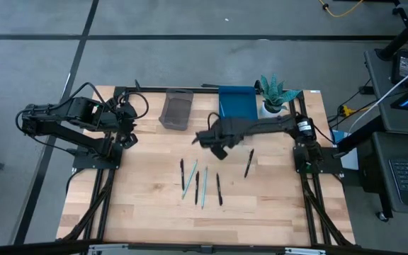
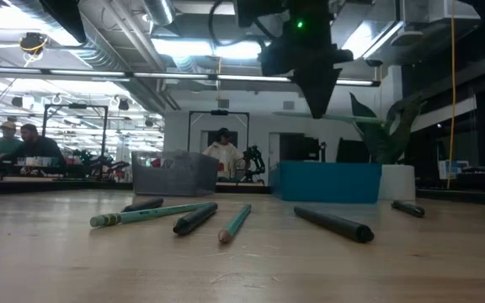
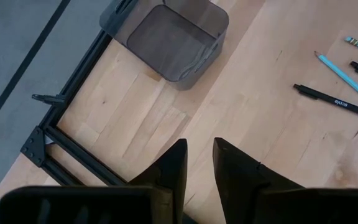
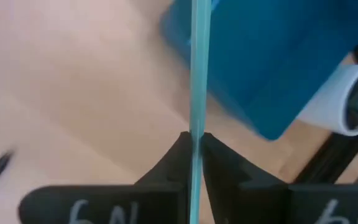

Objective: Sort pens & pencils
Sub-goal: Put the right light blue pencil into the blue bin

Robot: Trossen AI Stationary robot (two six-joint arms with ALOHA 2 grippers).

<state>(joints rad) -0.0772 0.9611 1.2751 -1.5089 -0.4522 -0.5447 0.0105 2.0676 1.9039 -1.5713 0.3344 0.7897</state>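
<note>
My right gripper hangs above the table's middle, just in front of the blue bin, shut on a teal pencil. In the low view it is high above the table, and the pencil shows at its fingertips, reaching to the right. Several black pens and two teal pencils lie flat on the wood, along with one black pen farther right. A grey bin stands left of the blue one. My left gripper waits over the table's left edge, open by a narrow gap. My right gripper pinches the teal pencil between its two fingers. The shaft runs along the fingers and sticks out well past their tips. It is lifted clear of the table, with the blue bin beyond it.
A potted plant in a white pot stands right of the blue bin at the far right corner. The grey bin lies ahead of my left gripper. Bare wood stretches along the near side. People sit in the room beyond.
</note>
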